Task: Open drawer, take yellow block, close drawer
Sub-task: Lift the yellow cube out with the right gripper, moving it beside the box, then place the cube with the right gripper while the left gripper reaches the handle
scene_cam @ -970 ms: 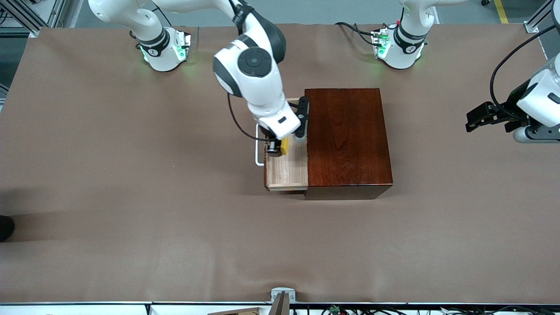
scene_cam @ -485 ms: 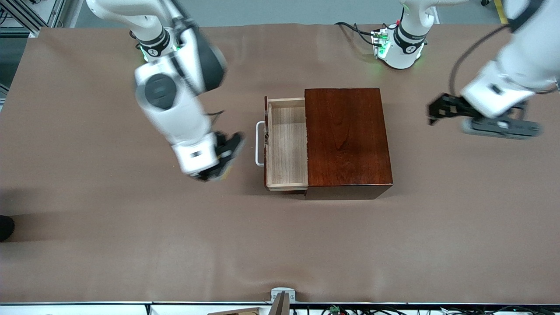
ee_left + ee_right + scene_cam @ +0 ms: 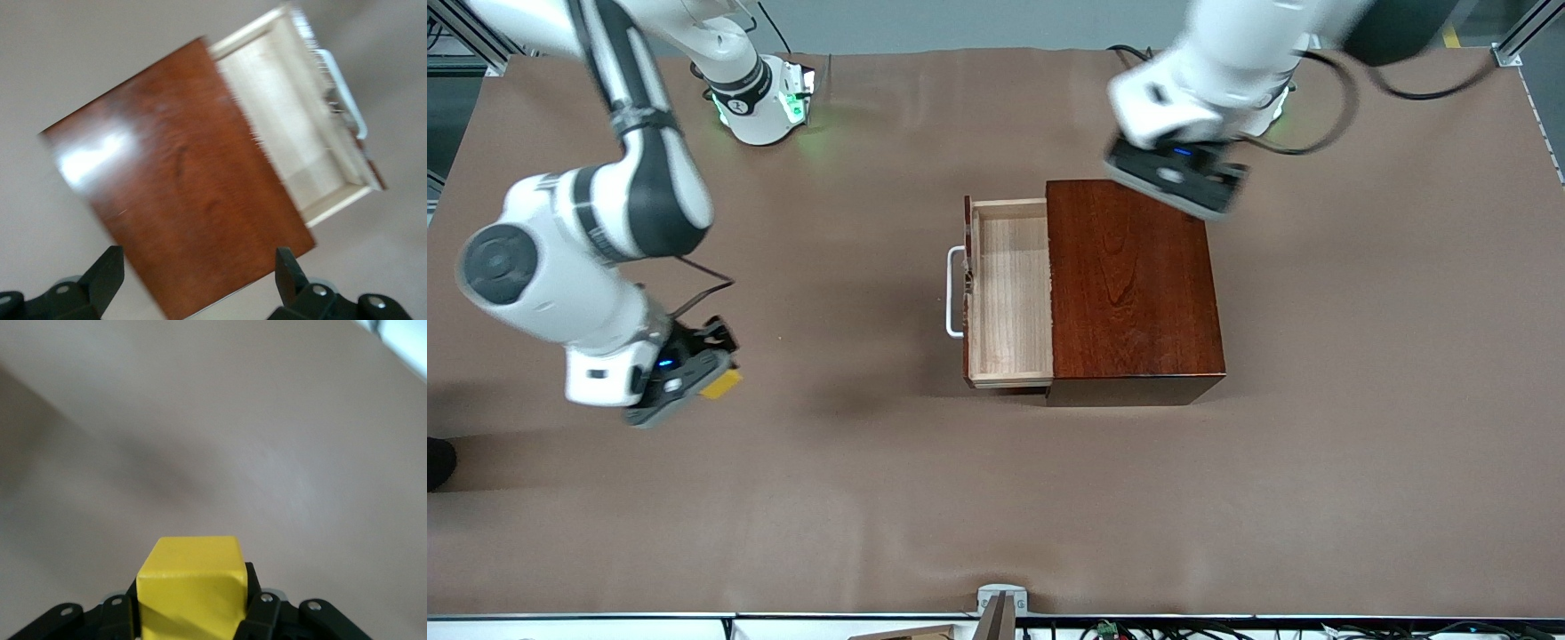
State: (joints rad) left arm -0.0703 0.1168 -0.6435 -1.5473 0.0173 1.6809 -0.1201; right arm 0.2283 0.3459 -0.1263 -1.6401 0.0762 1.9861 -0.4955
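Observation:
The drawer [image 3: 1009, 293] stands pulled out of the dark reddish-brown box [image 3: 1129, 284], its tan tray bare, its white handle [image 3: 953, 292] toward the right arm's end. My right gripper [image 3: 713, 378] is shut on the yellow block [image 3: 721, 384] and holds it over the bare table toward the right arm's end. The block fills the lower middle of the right wrist view [image 3: 192, 587]. My left gripper [image 3: 1178, 182] is open and empty over the box's edge nearest the robots. The left wrist view shows the box [image 3: 180, 180] and the open drawer [image 3: 293, 127] below its fingers [image 3: 107, 273].
The brown table cloth [image 3: 871, 498] spreads wide around the box. The arms' bases [image 3: 760, 98] stand along the table's edge farthest from the front camera. A small metal bracket [image 3: 1000, 600] sits at the edge nearest it.
My right gripper has lifted the yellow block out of the drawer and carried it toward the right arm's end. My left gripper has swung in from the table's end to over the box.

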